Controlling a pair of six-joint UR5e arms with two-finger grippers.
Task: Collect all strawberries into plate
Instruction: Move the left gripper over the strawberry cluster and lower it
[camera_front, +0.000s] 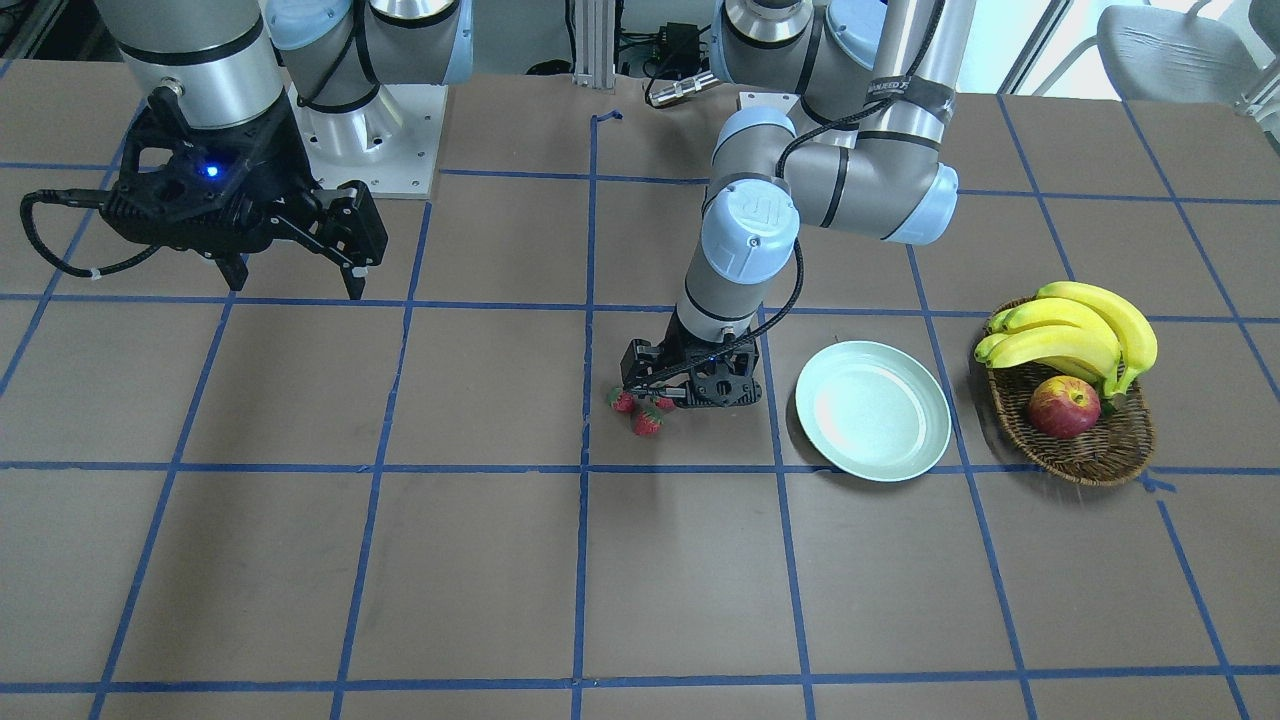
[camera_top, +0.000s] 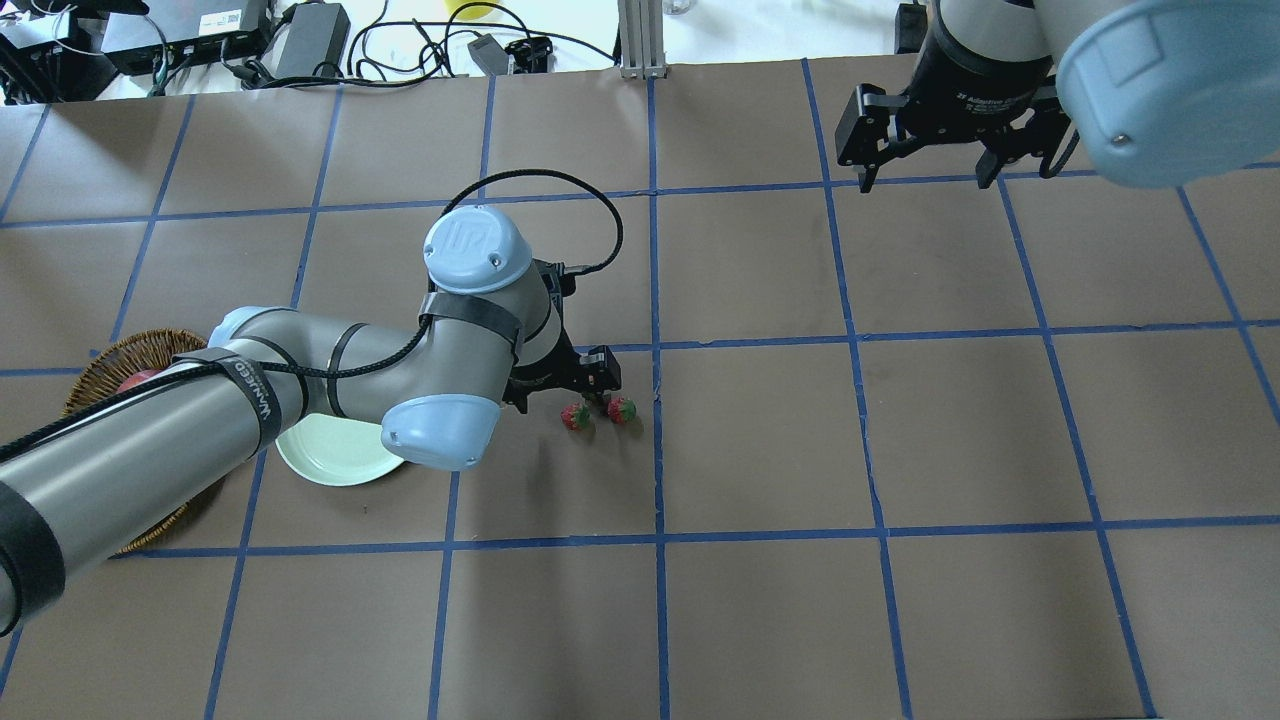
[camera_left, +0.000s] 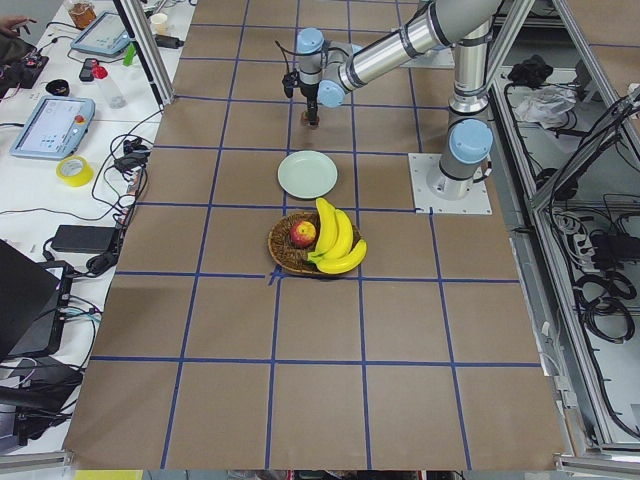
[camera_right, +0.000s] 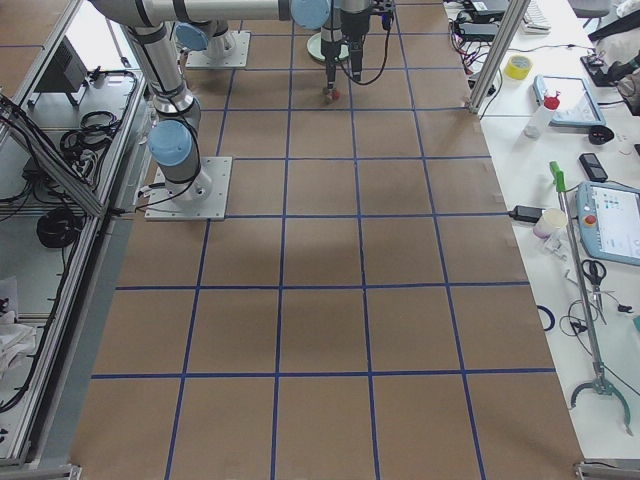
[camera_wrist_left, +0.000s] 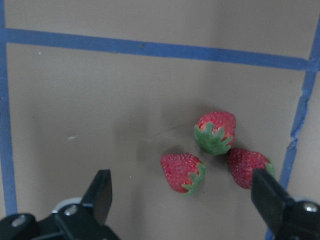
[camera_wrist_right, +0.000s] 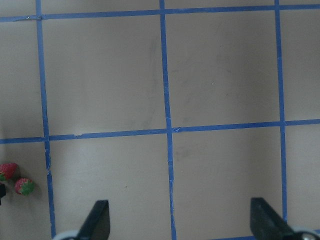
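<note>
Left claw (camera_wrist_left: 183, 202): released, fingers wide, low over three clustered strawberries (camera_wrist_left: 216, 127), mid-frame in the front view.
Right claw (camera_front: 297, 285): released, upper left.
Plate (camera_front: 873, 412): right of centre, beside basket (camera_front: 1100, 452).

A wicker basket (camera_front: 1100, 460), well off to the left of the left fingers (camera_wrist_left: 101, 195), holds bananas (camera_front: 1080, 340) and an apple (camera_front: 1063, 407). Blue tape (camera_front: 300, 467) grids the brown desk (camera_front: 480, 580) under them.

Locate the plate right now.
In the front-facing view the plate lies right of centre on the table, empty. It sits between the strawberries to its left and the basket of fruit to its right.
</note>
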